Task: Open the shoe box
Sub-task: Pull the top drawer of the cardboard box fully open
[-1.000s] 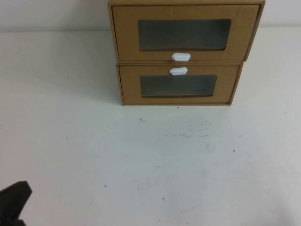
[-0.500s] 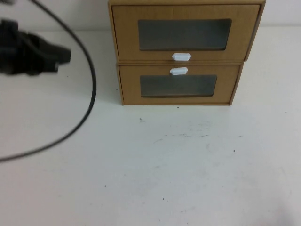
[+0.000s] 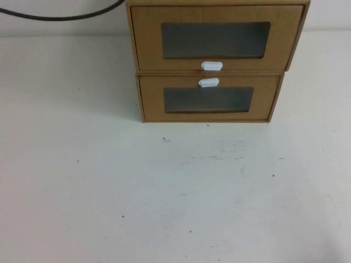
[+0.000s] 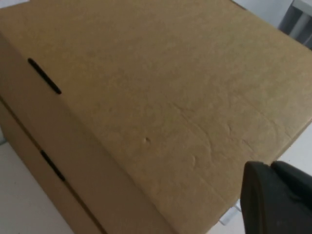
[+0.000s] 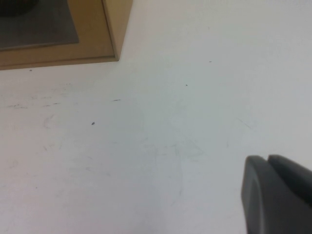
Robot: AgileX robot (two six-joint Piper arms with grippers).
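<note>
You have a white table (image 3: 164, 208) filling most of the high view, its top pale and matte. Around the middle you'll find faint grey scuff marks (image 3: 219, 157), and small dark specks (image 3: 163, 139) lie scattered here and there over the surface. Beyond the table's far edge a plain light wall (image 3: 33, 28) runs across, and a thin black cable (image 3: 60, 18) curves in front of it at the far left

Item one: upper shoe box (image 3: 147, 38), brown cardboard with a dark window, upper pull tab (image 3: 211, 66) white, front shut.
Item two: lower shoe box (image 3: 151, 99), same make, lower pull tab (image 3: 208, 83) white, front shut, stacked directly beneath.
Both stand far across my tabletop (image 3: 164, 192), facing me.
Item three: black cable (image 3: 60, 18), far left.
</note>
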